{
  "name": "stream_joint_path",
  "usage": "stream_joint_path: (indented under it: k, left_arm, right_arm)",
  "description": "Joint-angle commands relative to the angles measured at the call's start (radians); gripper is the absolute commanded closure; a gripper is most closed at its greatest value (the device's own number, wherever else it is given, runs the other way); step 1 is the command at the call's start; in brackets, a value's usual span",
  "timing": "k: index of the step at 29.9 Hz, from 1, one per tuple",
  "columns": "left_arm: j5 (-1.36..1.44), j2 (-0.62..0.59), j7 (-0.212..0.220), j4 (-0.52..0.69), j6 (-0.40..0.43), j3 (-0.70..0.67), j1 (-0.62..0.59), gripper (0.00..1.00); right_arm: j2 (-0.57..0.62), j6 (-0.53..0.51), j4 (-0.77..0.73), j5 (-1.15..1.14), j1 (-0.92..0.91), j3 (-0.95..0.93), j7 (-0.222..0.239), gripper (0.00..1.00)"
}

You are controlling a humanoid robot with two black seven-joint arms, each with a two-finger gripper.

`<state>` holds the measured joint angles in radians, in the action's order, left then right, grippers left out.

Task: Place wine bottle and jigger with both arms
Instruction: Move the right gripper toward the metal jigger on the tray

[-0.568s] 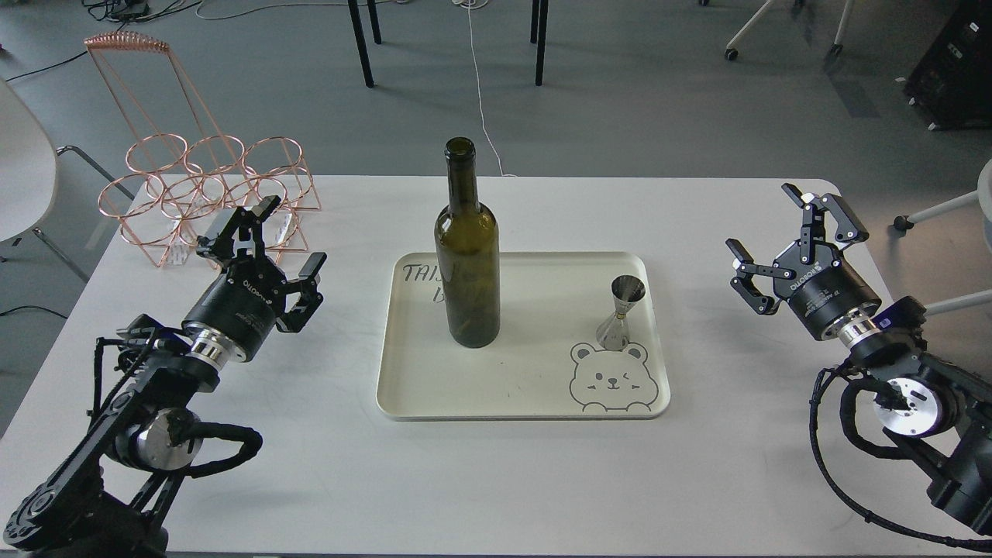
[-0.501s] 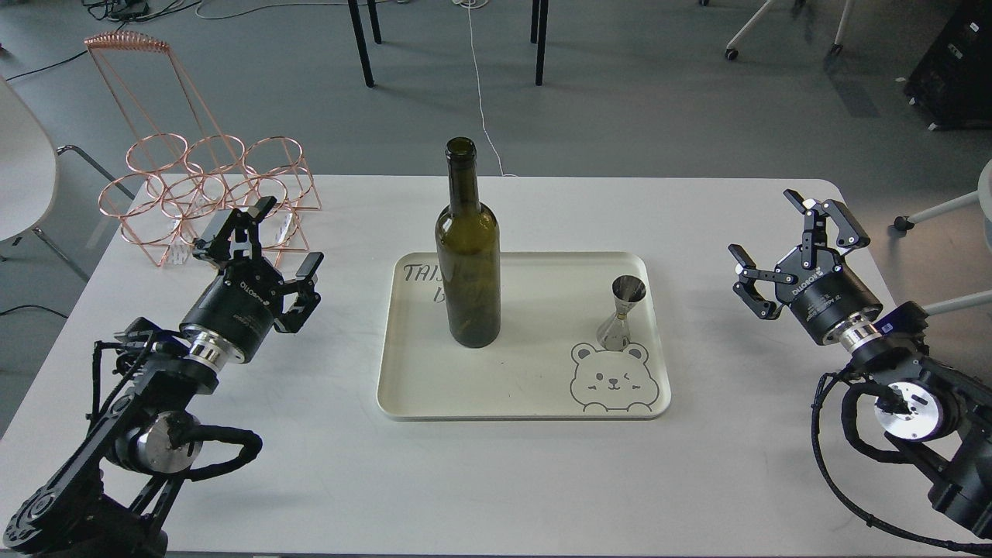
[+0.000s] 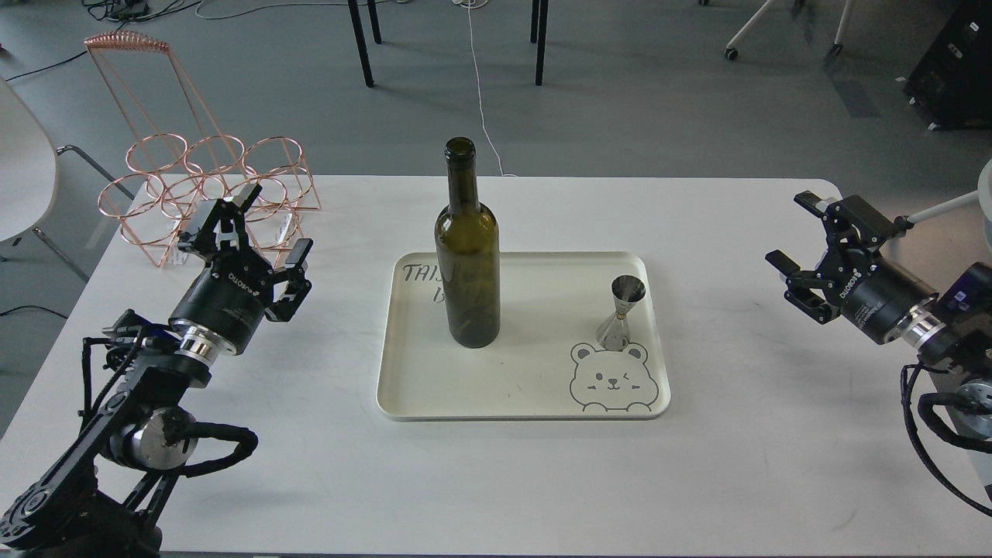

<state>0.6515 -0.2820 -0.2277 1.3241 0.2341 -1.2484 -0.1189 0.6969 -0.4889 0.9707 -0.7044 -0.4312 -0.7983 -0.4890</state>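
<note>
The dark olive-green wine bottle (image 3: 467, 248) stands upright on the left half of a cream tray (image 3: 524, 391). The small steel jigger (image 3: 621, 313) stands upright on the tray's right side, just above a printed bear face. My left gripper (image 3: 263, 229) is open and empty over the table's left part, well left of the tray. My right gripper (image 3: 798, 232) is open and empty near the table's right edge, well right of the tray. Neither gripper touches the bottle or the jigger.
A copper wire bottle rack (image 3: 203, 186) stands at the table's back left corner, just behind my left gripper. The white table (image 3: 496, 465) ends close behind the tray. Chairs and table legs stand on the floor beyond.
</note>
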Motion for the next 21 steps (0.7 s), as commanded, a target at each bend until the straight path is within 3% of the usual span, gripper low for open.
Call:
stream_joint_path:
  k: [1, 4, 7, 12, 16, 21]
  left_arm:
    - [0.005, -0.005, -0.002, 0.000, -0.001, 0.006, -0.007, 0.02]
    - [0.005, -0.006, -0.002, 0.000, -0.001, 0.006, -0.007, 0.02]
    - [0.005, -0.009, -0.001, 0.001, -0.001, 0.006, -0.007, 0.02]
    - [0.005, -0.022, -0.002, 0.012, -0.001, 0.006, -0.005, 0.02]
    - [0.005, -0.017, -0.002, 0.012, -0.001, 0.006, -0.005, 0.02]
    - [0.005, -0.016, -0.002, 0.010, -0.015, 0.006, -0.004, 0.02]
  right_arm:
    - [0.032, 0.000, 0.152, -0.261, 0.067, -0.108, 0.000, 0.01]
    - [0.047, 0.006, 0.299, -0.432, 0.130, -0.134, 0.000, 0.01]
    - [0.061, 0.087, 0.361, -0.591, 0.160, -0.131, 0.000, 0.01]
    - [0.053, 0.392, 0.349, -1.027, 0.181, -0.078, 0.000, 0.01]
    - [-0.003, 0.611, 0.313, -1.219, 0.187, -0.022, 0.000, 0.01]
    - [-0.098, 0.690, 0.240, -1.457, 0.187, -0.016, 0.000, 0.01]
